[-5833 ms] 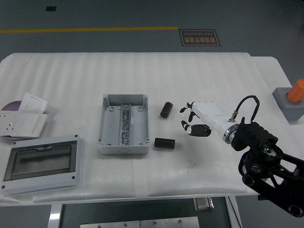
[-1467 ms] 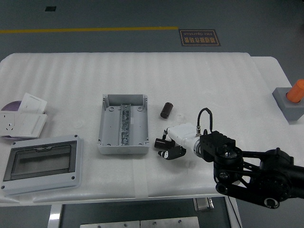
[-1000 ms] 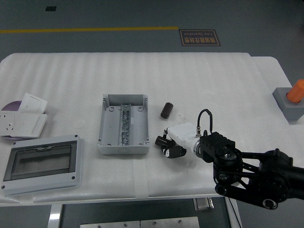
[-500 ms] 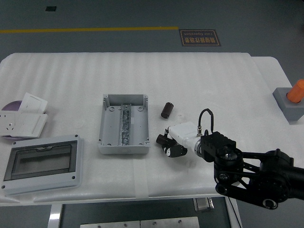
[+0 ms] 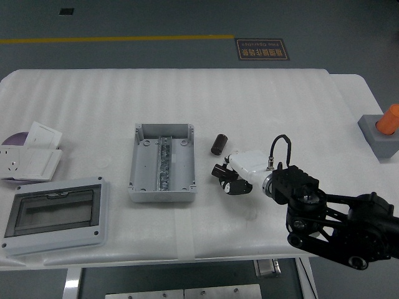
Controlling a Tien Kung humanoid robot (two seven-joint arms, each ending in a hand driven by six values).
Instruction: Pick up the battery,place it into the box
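An open grey box [image 5: 142, 163] with a metal rail down its middle lies at the table's centre. One black battery [image 5: 217, 144] lies on the table just right of the box's far corner. My right hand [image 5: 229, 180], white with black fingers, reaches in from the lower right and is shut on a second black battery [image 5: 220, 170]. That battery is largely in view, sticking out of the fingers. Hand and battery hover right of the box's near right corner, with a small gap to the box wall. My left arm is out of sight.
The box's grey lid [image 5: 55, 213] with a clear window lies at the near left. A white socket plate [image 5: 25, 163], white cards and a purple disc sit at the left edge. A grey block with an orange cap [image 5: 381, 129] stands at the far right.
My right hand came in from the right, closed on the battery lying near the box's near right corner, and has now shifted slightly up and right with it.
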